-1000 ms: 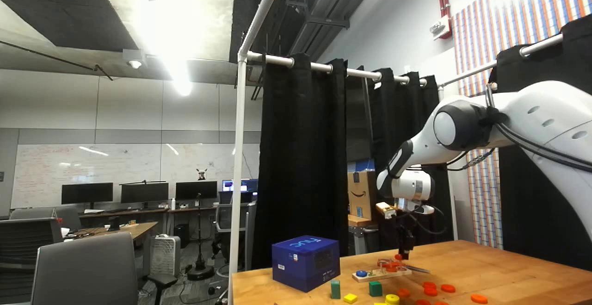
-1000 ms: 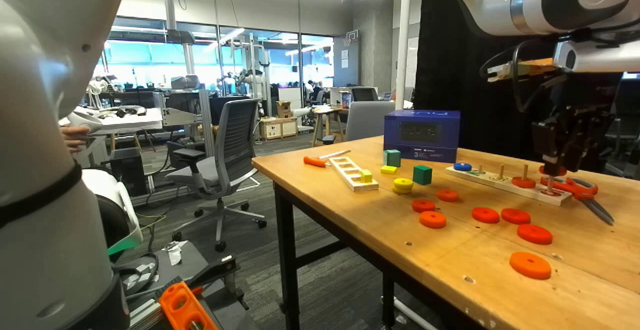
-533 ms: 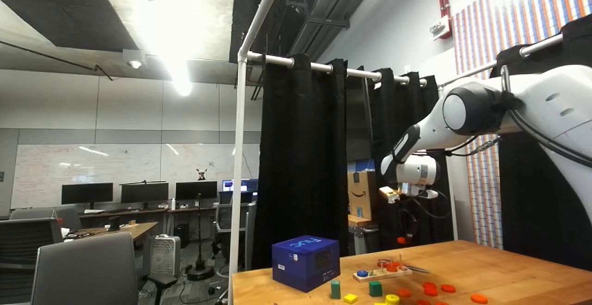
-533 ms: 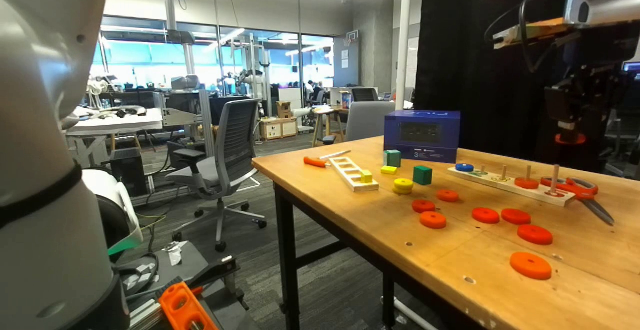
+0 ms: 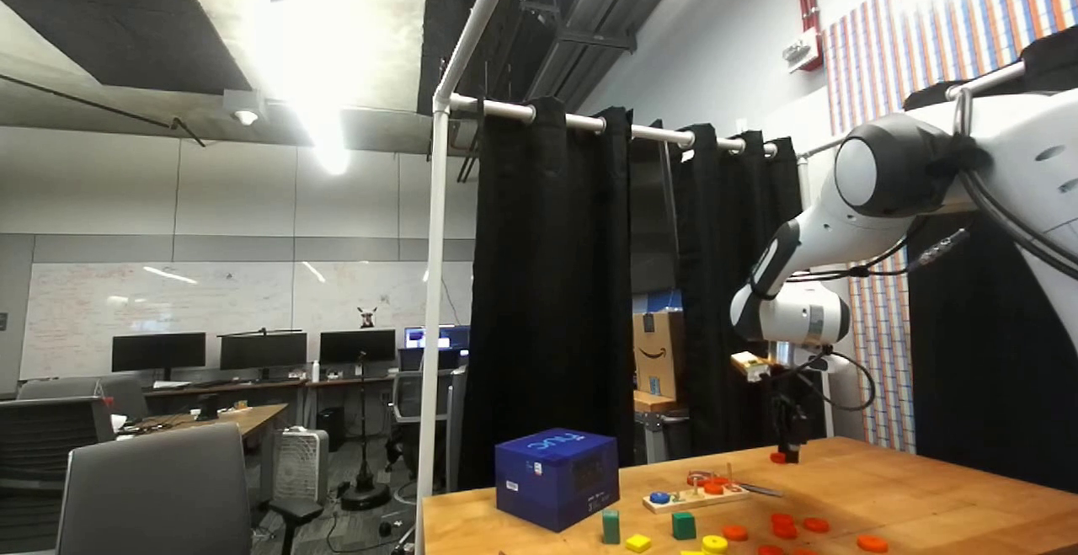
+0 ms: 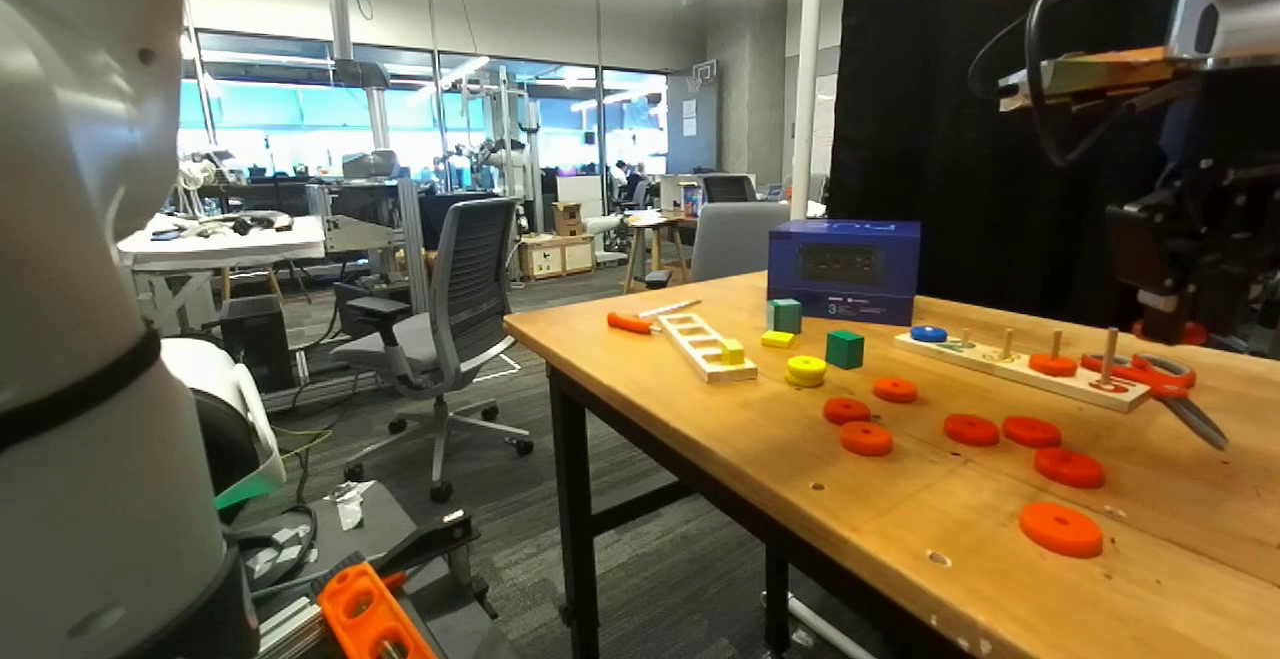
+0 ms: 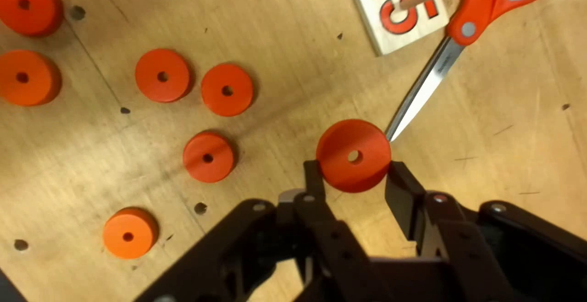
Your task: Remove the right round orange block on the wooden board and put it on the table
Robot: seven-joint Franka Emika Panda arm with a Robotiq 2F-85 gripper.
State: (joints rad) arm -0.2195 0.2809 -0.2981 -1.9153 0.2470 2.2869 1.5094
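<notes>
Grasping round orange block (image 7: 353, 173) in clenched gripper (image 7: 354, 169), hung above table (image 7: 284, 22), apart from pegged wooden board (image 7: 373, 6) | setting breadth roughly level, pointing holed face upward | reading red "5" on board's end | reading "3" on blue box (image 6: 845, 301) | spotting smile-arrow logo on cardboard carton (image 5: 659, 370), farther back

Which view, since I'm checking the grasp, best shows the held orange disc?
The wrist view: the held disc shows face-on, hole included, between the fingers. Both exterior views show it small and partly hidden.
</notes>
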